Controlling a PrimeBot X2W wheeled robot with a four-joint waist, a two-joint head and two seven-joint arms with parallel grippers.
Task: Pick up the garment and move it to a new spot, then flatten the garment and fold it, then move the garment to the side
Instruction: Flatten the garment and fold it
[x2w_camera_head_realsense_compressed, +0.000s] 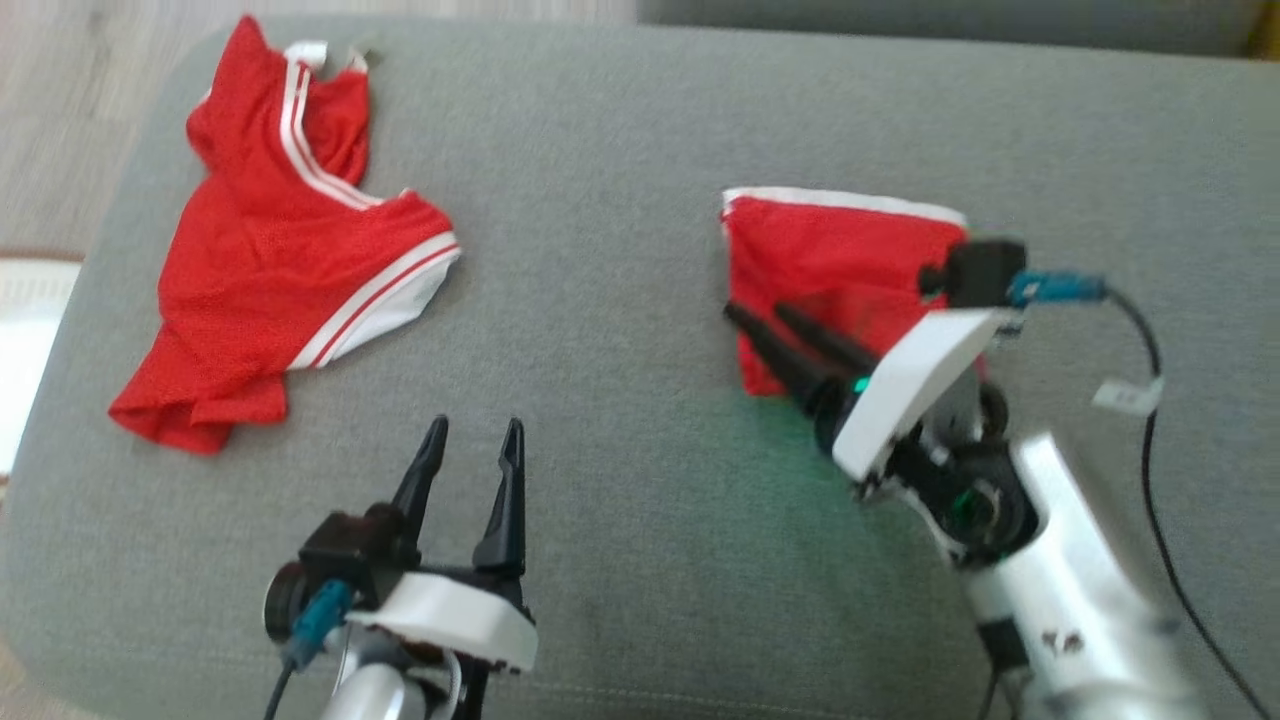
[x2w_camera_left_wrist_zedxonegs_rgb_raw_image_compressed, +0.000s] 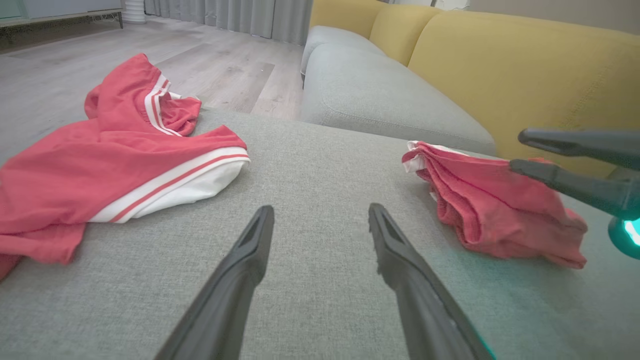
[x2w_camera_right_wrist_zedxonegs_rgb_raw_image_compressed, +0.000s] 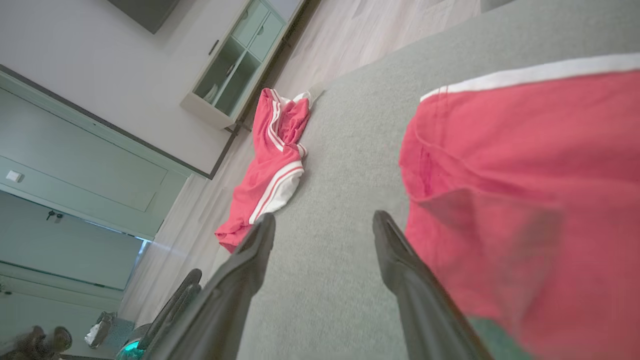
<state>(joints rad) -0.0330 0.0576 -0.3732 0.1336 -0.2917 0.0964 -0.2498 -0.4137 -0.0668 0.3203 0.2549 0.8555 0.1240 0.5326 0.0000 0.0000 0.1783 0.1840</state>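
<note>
Garment, folded, lies free on the grey cushion, the jaws of left gripper and right gripper wide and empty: the set-aside step seems done, so the right arm should next draw clear.

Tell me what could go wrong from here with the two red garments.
1. The open right gripper has its fingers close by the edge of the folded garment; withdrawing could catch a layer and undo the fold.
2. The unfolded garment lies near the left edge of the cushion; a careless pull might drag it off.
</note>
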